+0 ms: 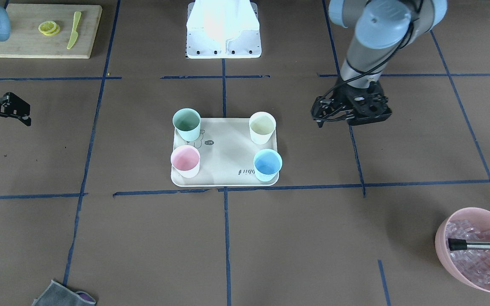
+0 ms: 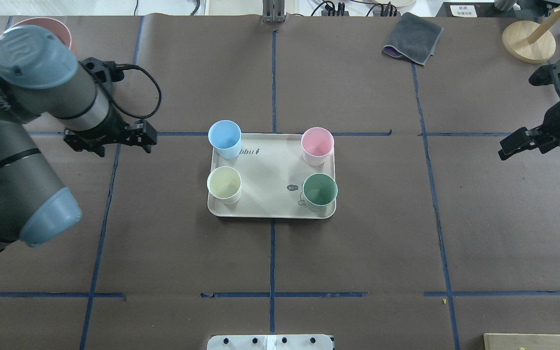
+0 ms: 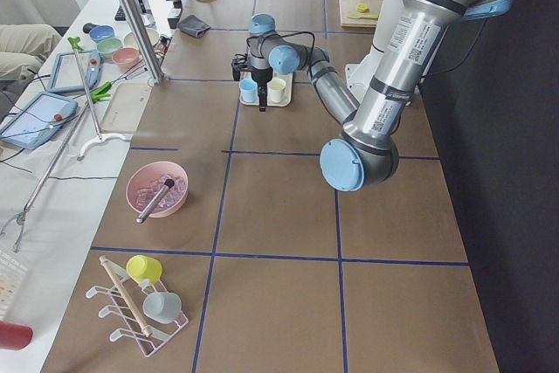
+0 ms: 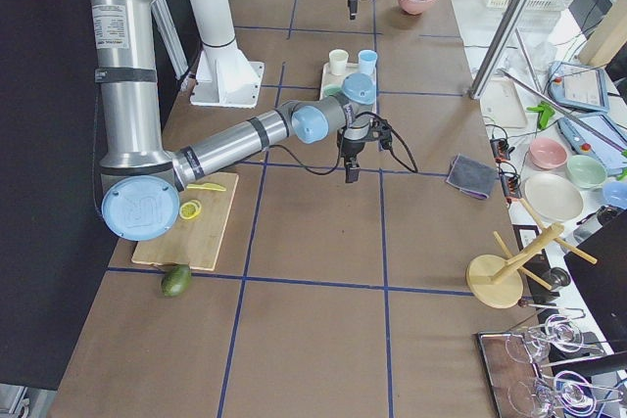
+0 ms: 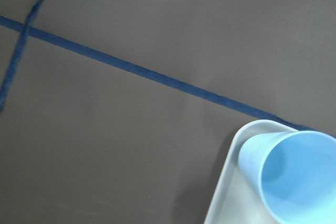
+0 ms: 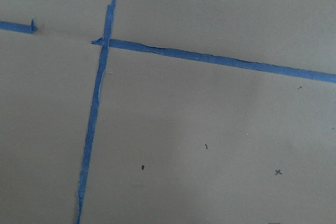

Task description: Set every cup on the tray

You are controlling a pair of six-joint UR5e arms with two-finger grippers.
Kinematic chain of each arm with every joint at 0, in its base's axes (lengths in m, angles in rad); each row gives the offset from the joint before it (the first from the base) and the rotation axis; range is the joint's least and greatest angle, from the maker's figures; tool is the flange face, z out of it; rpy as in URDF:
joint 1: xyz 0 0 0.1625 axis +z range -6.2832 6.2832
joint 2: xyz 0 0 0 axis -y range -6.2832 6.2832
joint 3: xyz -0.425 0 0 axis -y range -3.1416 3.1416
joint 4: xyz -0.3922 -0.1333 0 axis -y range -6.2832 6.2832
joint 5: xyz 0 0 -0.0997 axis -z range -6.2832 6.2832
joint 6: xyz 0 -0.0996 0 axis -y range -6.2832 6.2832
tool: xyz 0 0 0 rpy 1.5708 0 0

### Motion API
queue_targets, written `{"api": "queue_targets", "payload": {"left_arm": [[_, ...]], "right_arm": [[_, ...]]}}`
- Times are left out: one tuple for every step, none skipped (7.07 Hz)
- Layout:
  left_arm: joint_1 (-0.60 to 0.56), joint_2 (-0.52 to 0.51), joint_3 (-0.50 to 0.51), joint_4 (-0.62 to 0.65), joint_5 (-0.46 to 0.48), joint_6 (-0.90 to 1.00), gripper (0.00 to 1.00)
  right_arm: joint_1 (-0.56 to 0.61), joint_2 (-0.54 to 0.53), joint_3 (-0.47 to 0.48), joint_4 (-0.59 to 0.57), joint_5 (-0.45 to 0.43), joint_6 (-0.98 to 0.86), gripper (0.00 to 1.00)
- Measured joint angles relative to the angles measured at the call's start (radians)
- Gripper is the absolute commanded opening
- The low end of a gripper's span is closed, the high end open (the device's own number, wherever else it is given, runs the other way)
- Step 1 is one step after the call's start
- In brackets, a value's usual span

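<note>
Brown table (image 2: 358, 253) gridded by blue tape (image 2: 272, 253) bears the cream tray (image 2: 270, 170).

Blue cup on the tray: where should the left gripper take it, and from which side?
Grip the blue cup across its upper wall, just under the rim, coming in from the left gripper side. It stands upright in the far-left corner of the tray, so that flank is open. The yellow cup stands on its near side. It widens upward, so a high grip probably slips less.
</note>
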Motion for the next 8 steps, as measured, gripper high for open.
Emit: {"api": "queue_targets", "payload": {"left_arm": [[-0.088, 0.101, -0.041, 0.004, -0.051, 0.178, 1.0], [-0.203, 0.188, -0.048, 0.007, -0.111, 0.384, 1.0], [-0.333, 0.253, -0.02, 0.009, -0.171, 0.603, 1.0], [-0.451, 0.295, 0.04, 0.008, -0.226, 0.784, 1.0], [-0.542, 0.321, 0.102, 0.005, -0.273, 0.901, 1.0], [-0.597, 0.345, 0.144, 0.002, -0.303, 0.961, 1.0], [-0.626, 0.369, 0.162, -0.001, -0.314, 0.986, 1.0], [-0.646, 0.388, 0.169, -0.003, -0.317, 1.01, 1.0]], "right_arm": [[0.002, -0.002, 0.0, 0.0, 0.0, -0.004, 0.99], [0.013, -0.004, -0.002, 0.0, 0.002, -0.013, 0.99], [0.034, -0.008, -0.004, -0.003, 0.006, -0.044, 0.99], [0.063, -0.023, -0.006, -0.008, 0.008, -0.107, 0.99], [0.106, -0.053, -0.008, -0.011, 0.011, -0.195, 0.99], [0.175, -0.094, -0.011, -0.015, 0.019, -0.306, 0.99], [0.249, -0.133, -0.022, -0.019, 0.03, -0.408, 0.99], [0.325, -0.158, -0.042, -0.042, 0.049, -0.505, 0.99]]}}
